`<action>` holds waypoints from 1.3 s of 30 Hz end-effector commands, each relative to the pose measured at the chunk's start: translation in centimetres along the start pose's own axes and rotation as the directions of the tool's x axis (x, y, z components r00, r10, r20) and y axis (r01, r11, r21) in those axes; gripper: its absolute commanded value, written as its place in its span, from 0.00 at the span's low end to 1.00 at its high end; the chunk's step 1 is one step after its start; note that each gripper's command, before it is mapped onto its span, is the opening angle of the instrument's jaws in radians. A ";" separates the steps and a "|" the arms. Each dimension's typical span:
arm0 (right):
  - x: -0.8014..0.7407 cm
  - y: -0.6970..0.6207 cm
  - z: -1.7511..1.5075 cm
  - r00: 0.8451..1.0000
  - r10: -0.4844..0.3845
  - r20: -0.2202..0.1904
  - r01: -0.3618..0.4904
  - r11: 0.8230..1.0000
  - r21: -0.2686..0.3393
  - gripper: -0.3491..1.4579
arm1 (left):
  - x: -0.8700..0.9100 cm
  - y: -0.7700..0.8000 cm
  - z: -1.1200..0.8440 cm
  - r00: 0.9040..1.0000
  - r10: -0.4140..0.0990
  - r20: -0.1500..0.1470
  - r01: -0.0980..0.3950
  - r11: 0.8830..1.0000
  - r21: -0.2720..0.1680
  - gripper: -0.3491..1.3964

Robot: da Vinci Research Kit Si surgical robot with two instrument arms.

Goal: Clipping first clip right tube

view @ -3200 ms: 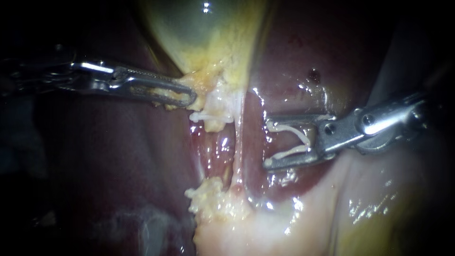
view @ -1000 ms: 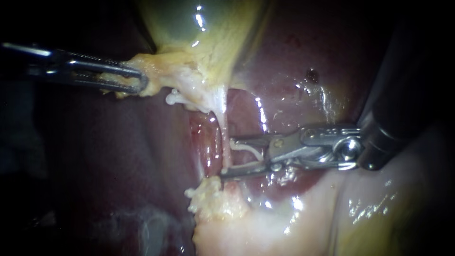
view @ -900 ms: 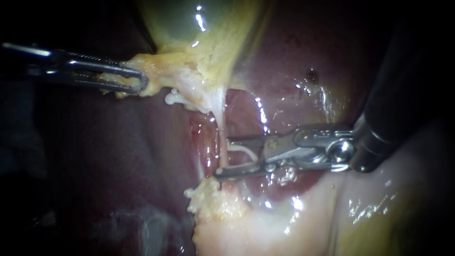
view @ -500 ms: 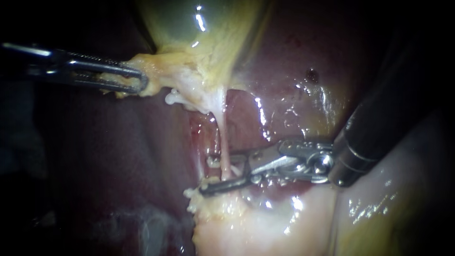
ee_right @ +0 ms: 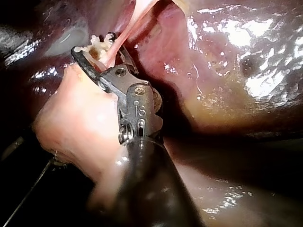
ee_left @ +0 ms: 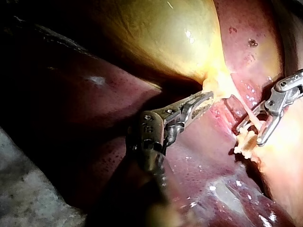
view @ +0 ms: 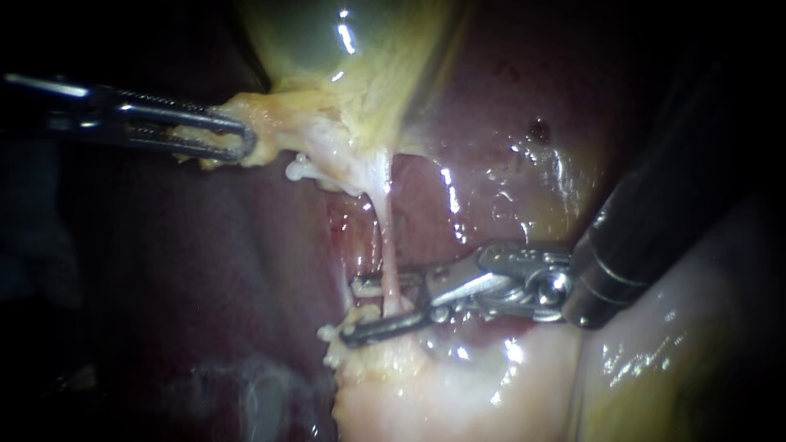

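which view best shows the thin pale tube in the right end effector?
Endoscope view: the thin pale tube shows whole, from the yellow-green gallbladder down into the right instrument's open end effector. Right wrist view shows only its lower part, close. Left wrist view shows a short stretch, far off.

Right instrument (view: 354, 309): silver riveted metal, black shaft (view: 655, 221).
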 end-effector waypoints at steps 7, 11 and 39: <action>0.10 -0.26 0.05 0.999 0.005 -0.033 -0.004 1.000 0.030 0.47 | 0.00 0.00 0.00 1.000 0.000 0.000 0.000 1.000 0.000 0.00; 0.20 -0.40 0.03 0.999 0.010 -0.046 -0.008 0.999 0.043 0.47 | 0.00 0.00 0.00 1.000 0.000 0.000 0.000 1.000 0.000 0.00; 0.30 -0.38 -0.01 0.997 0.057 -0.045 -0.054 0.997 0.060 0.17 | -0.01 -0.01 0.01 1.000 0.001 -0.001 -0.001 1.000 0.001 0.00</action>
